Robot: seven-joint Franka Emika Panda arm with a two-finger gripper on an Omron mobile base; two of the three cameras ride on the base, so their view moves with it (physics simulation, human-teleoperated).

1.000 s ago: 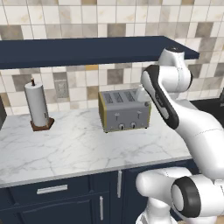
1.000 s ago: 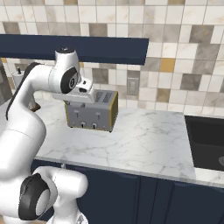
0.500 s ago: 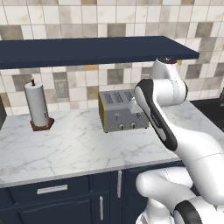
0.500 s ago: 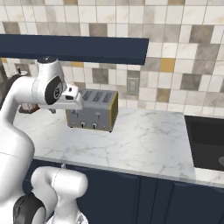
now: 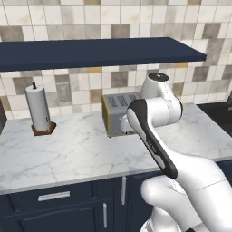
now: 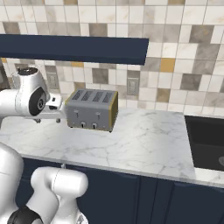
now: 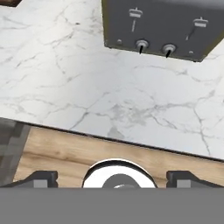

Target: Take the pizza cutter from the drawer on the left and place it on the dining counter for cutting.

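Observation:
The navy drawer (image 5: 54,195), with its horizontal silver bar handle, sits shut under the marble worktop at the lower left. The pizza cutter is hidden. The dining counter is out of view. In the hand view my gripper (image 7: 113,178) points down over the worktop's front edge. Its dark fingertips (image 7: 41,178) stand wide apart, open, with nothing held between them. In the right base view the hand hangs just left of the toaster (image 6: 92,109), above the worktop (image 6: 144,140). In the left base view my folded arm covers the hand.
A silver toaster (image 5: 118,114) stands at the back of the marble worktop (image 5: 77,149); the hand view shows its front (image 7: 162,24). A paper towel roll (image 5: 38,108) stands at the left. A navy shelf (image 5: 99,52) overhangs. A black sink (image 6: 205,140) lies to the right.
The arm has folded down and swung left in front of the toaster, and the hand now hangs lower, near the worktop's front edge. The worktop objects have not moved.

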